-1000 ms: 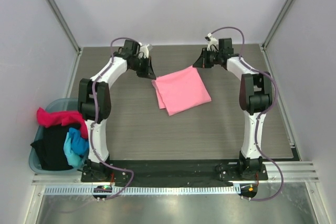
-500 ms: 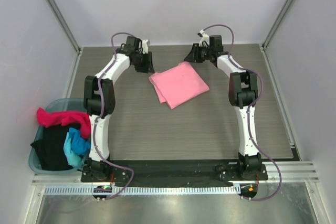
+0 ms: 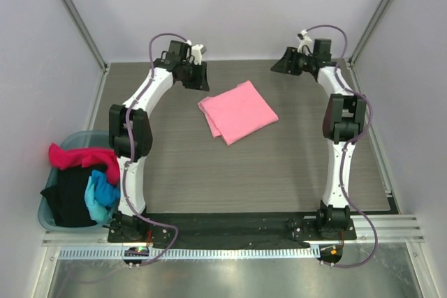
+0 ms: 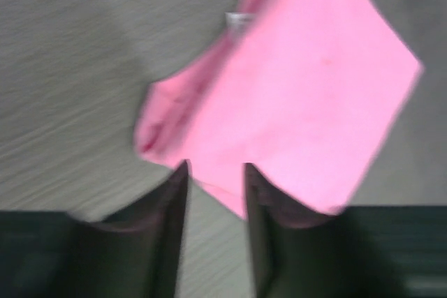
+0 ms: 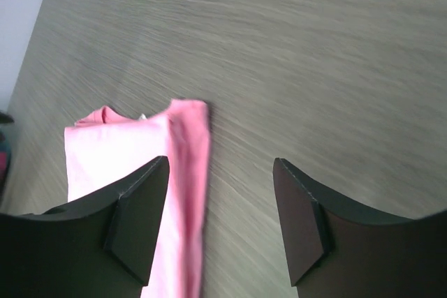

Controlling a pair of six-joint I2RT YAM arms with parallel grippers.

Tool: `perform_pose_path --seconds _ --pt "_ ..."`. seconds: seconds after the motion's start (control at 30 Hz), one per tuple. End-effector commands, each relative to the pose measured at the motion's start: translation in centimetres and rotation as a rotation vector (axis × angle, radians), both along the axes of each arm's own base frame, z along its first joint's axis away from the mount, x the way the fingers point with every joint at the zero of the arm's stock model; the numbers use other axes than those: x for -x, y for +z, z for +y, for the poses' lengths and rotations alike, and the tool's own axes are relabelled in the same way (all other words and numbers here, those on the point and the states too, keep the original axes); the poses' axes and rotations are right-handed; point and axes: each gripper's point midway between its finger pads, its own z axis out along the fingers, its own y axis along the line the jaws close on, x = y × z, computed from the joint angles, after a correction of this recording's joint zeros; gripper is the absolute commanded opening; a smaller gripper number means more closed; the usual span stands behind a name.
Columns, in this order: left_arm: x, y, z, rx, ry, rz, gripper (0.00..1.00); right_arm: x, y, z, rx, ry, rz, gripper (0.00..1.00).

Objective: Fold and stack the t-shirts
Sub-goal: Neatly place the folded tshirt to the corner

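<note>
The light pink t-shirt point(image 3: 237, 112) is lying folded into a rough square on the grey wood-grain table point(image 3: 209, 172). It is sitting in the far half of the table, about midway between the left and right edges, and it is turned so that one corner is pointing to the far edge. In the left wrist view its small white label point(image 4: 239, 19) is showing at the folded edge. The layers of cloth are bunching a little at the corner nearest the left gripper.

The left gripper point(image 3: 196, 77) is hanging near the far edge of the table, just beside the left corner of the shirt and apart from it. Its two dark fingers point(image 4: 167, 207) are standing apart, and between them only the table and the edge of the pink cloth are showing, so it is holding nothing.

The right gripper point(image 3: 285, 65) is hanging toward the far-right corner of the table, well apart from the shirt. Its fingers point(image 5: 143, 207) are spread wide, with the table and the edge of the pink cloth showing between them, and it is also gripping nothing.

A teal plastic basket point(image 3: 77, 136) is standing beside the left edge of the table, toward the near-left corner. A magenta t-shirt point(image 3: 73, 156), a black t-shirt point(image 3: 70, 197) and a bright blue t-shirt point(image 3: 101, 193) are lying crumpled in it, with the magenta one hanging over its rim.
</note>
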Motion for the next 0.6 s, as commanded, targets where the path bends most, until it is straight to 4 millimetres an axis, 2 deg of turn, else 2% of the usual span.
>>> perform_pose_path --seconds 0.0,0.07,0.13,0.17,0.4,0.57 --pt "4.9 2.2 -4.9 0.145 -0.255 0.050 0.30 2.9 2.4 -0.5 -0.050 0.099 0.029 0.66" --pt "6.4 1.5 -6.0 0.178 -0.307 0.096 0.17 3.6 1.4 -0.4 -0.049 0.119 0.075 0.65" --pt "7.4 0.7 -6.3 0.201 -0.334 0.139 0.06 5.0 0.6 0.3 -0.103 0.172 0.143 0.62" --pt "7.9 -0.1 -6.5 0.217 -0.353 0.170 0.03 5.4 0.2 0.4 -0.116 0.180 0.166 0.62" --pt "9.2 -2.5 -6.1 0.251 -0.361 0.275 0.00 7.0 -1.7 1.1 -0.173 0.222 0.244 0.63" --pt "9.7 -3.3 -5.1 0.249 -0.334 0.312 0.00 7.3 -4.3 1.4 -0.158 0.217 0.291 0.66"
